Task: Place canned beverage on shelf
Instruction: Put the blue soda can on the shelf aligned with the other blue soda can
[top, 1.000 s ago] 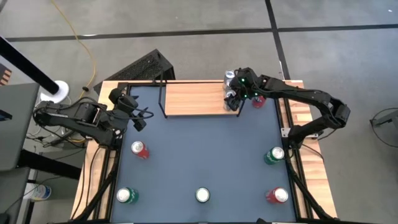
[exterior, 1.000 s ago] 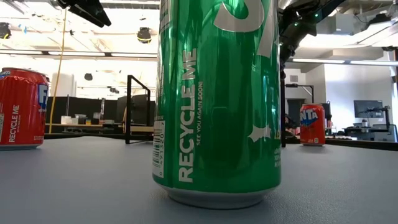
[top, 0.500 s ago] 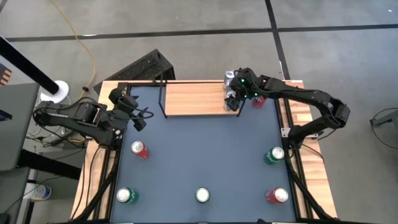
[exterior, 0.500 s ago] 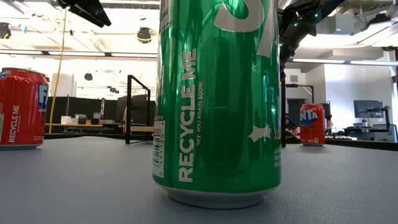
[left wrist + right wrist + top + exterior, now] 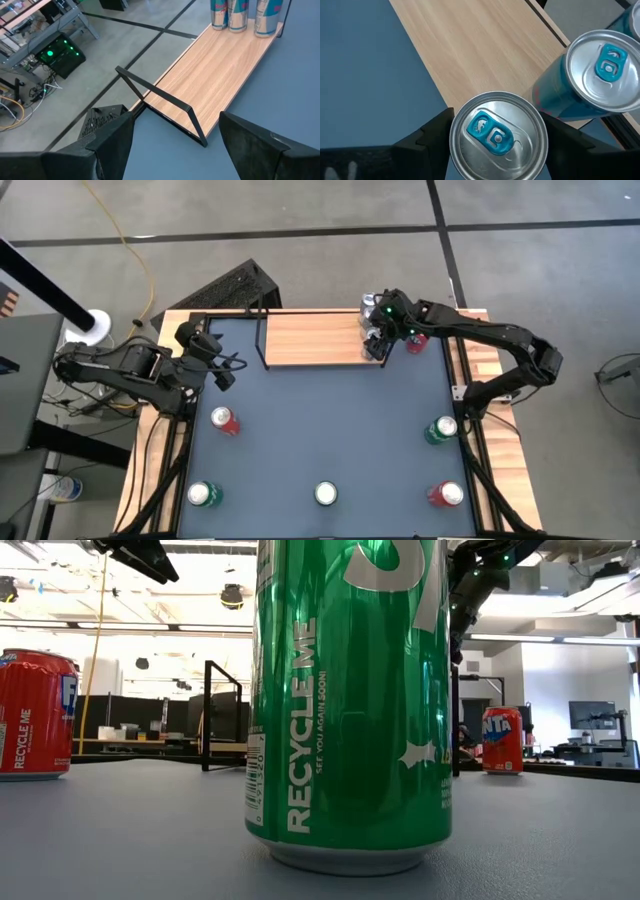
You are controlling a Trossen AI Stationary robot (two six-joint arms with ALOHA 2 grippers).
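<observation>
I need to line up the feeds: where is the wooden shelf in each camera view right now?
High view: the shelf lies top centre.
Low view: only its black end frame shows, left of the big green can.
Left wrist view: the shelf runs diagonally through the middle.
Right wrist view: the shelf fills the upper middle.
Shared landmark: the blue-topped cans at its right end, in every view but the low one.
</observation>
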